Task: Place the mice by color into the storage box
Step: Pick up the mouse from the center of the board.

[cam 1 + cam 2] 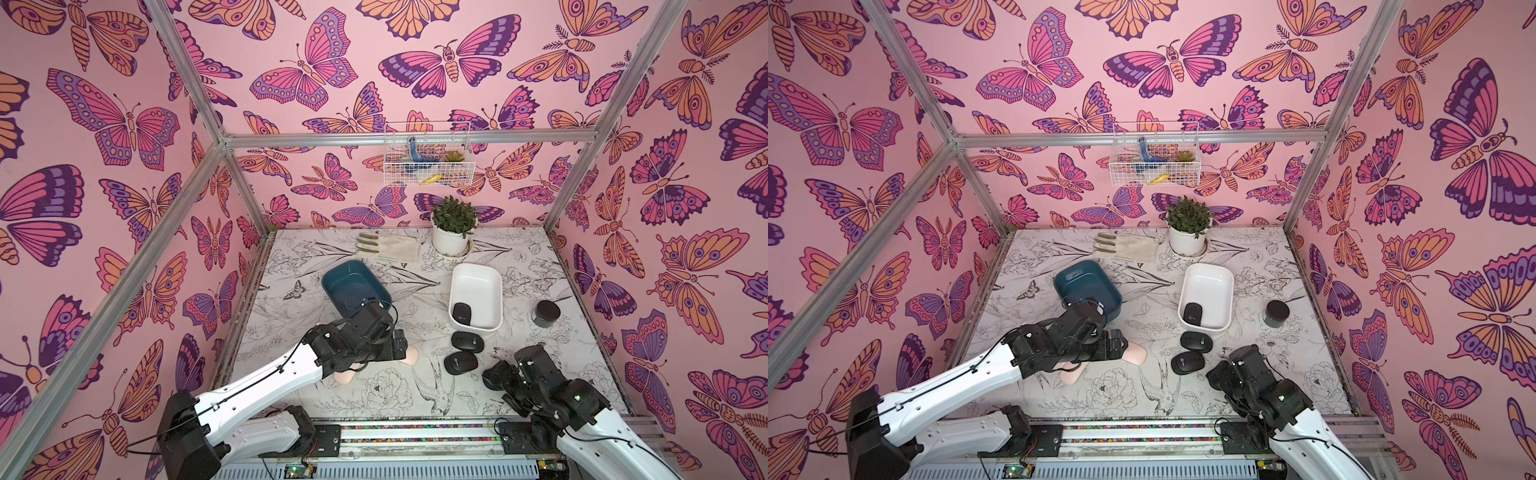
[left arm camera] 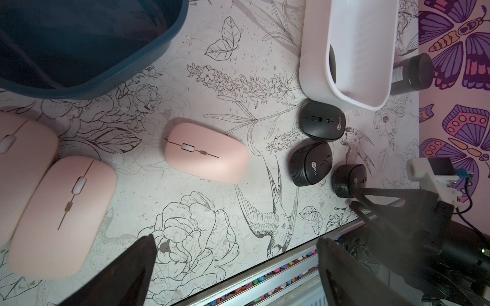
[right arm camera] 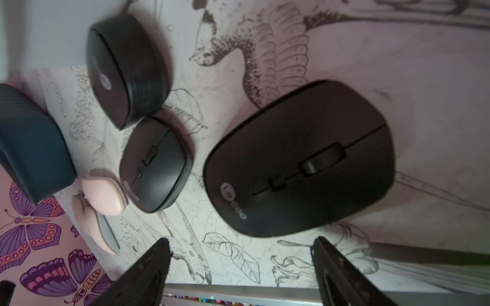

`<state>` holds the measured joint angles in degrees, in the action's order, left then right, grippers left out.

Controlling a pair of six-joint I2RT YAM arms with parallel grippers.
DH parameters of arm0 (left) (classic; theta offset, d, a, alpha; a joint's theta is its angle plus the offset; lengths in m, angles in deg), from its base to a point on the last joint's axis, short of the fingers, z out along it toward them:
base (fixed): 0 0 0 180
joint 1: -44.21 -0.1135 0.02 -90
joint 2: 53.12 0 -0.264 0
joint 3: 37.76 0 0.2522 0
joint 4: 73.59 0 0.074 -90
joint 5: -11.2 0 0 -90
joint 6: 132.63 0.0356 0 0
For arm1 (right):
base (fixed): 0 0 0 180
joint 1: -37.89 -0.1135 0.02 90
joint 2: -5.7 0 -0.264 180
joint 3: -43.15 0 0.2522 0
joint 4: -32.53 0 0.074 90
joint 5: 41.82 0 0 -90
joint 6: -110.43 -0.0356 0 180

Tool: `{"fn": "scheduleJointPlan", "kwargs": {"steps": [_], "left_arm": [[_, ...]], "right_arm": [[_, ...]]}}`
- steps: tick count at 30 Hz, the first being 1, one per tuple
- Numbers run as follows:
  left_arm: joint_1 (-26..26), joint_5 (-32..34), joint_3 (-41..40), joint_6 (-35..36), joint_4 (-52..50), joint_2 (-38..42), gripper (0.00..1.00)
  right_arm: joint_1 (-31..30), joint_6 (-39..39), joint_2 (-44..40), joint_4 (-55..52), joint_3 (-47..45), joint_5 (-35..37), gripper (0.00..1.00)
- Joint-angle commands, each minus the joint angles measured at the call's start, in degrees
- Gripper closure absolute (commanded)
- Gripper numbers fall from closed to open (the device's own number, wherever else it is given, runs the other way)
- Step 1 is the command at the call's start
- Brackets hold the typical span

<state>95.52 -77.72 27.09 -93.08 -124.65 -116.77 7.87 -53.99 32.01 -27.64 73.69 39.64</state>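
Fingers (image 3: 334,265) of the right gripper (image 3: 238,261) are standing spread and empty at lower frame, a black mouse (image 3: 299,159) lying just above; left gripper (image 2: 236,267) is gaping too, over pink mice (image 2: 206,152). White box (image 1: 478,274) is holding one black mouse (image 1: 461,313).

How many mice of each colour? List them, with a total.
Pink mice: 3
Black mice: 4, counting one in the white box
Total: 7
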Motion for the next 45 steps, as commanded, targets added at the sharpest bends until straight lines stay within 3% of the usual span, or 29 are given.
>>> {"fn": "scheduleJointPlan", "kwargs": {"steps": [1, 10, 19, 27, 38, 45], "left_arm": [[0.36, 0.65, -1.5, -1.2, 0.2, 0.7, 0.01], [0.36, 1.33, -2.44, -1.4, 0.08, 1.87, 0.01], [0.37, 1.75, -3.67, -1.49, 0.12, 3.0, 0.0], [0.34, 1.84, -4.62, -1.4, 0.04, 3.95, 0.01], [0.34, 1.84, -6.26, -1.74, 0.03, 6.29, 0.01], [0.38, 1.38, -6.4, -1.58, 0.0, 6.53, 0.01]], "right_arm": [[-0.39, -2.05, 2.87, 4.87, -0.77, 2.68, 0.14], [2.36, 2.15, 12.85, 7.38, 1.89, 9.59, 0.16], [8.93, 11.34, 21.37, 6.59, 6.11, 9.41, 0.17], [8.95, 14.31, 30.77, 9.64, 8.71, 5.56, 0.21], [8.91, 18.79, 33.38, 7.67, 9.84, 4.05, 0.36], [7.44, 19.43, 34.17, 8.82, 10.16, 2.77, 0.2]]}}
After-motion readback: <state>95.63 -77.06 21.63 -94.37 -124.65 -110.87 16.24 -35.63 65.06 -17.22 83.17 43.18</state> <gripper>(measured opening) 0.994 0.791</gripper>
